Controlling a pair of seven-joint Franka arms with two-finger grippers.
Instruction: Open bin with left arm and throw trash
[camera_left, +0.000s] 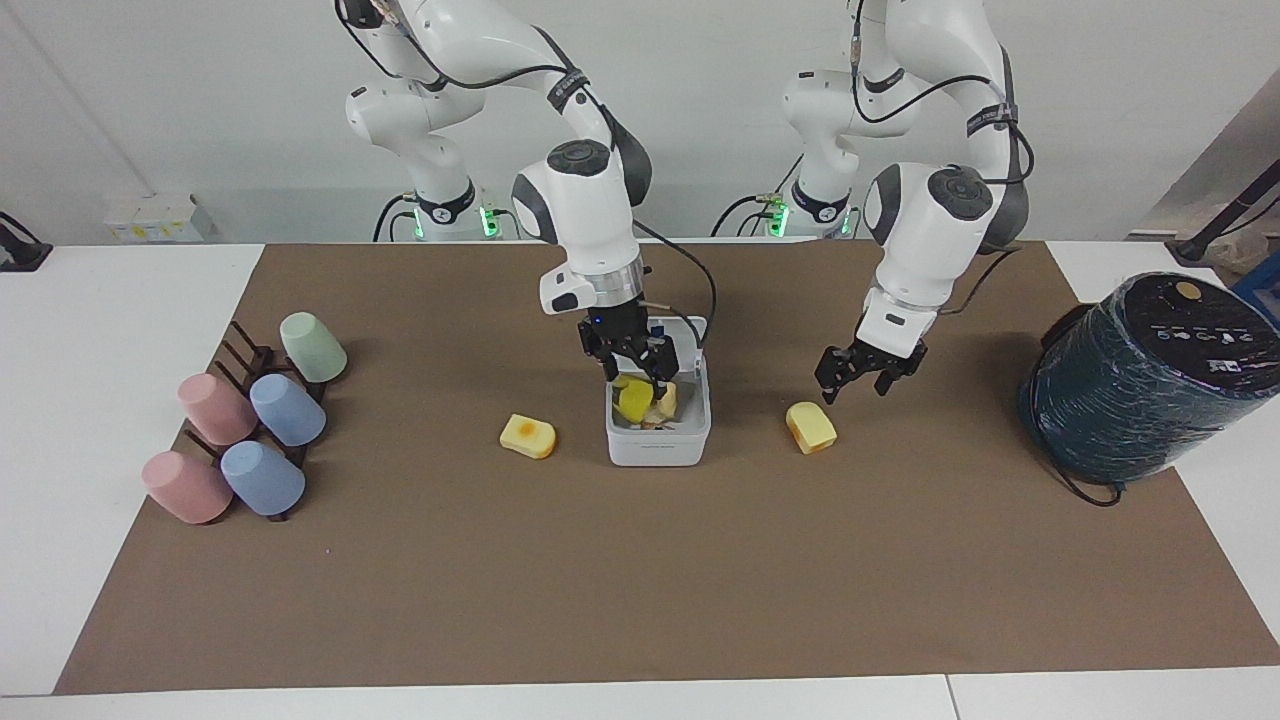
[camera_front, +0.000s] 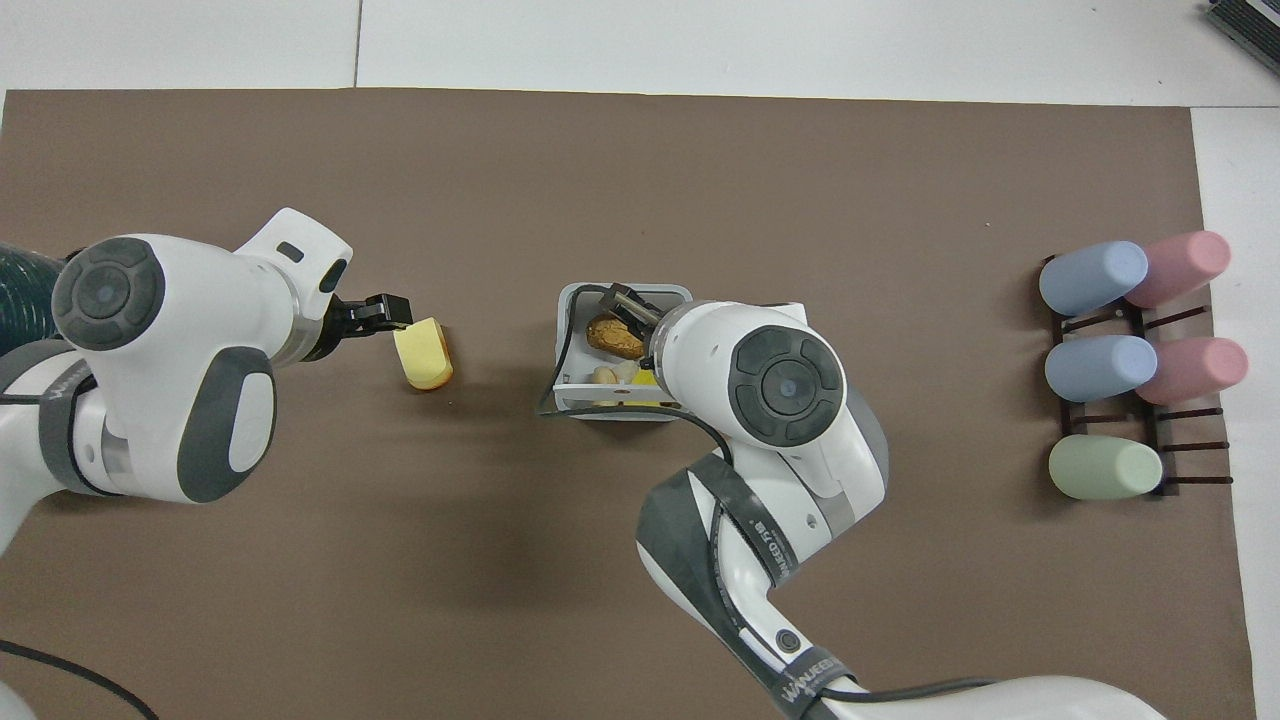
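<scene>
On my brown bench mat (camera_left: 640, 600), five pastel plastic cups (camera_left: 250, 425) lie on a dark wire rack (camera_left: 245, 350) at one end; a dark teal film-wrapped cylinder (camera_left: 1150, 375) sits at the mat's edge toward my left arm's end.
</scene>
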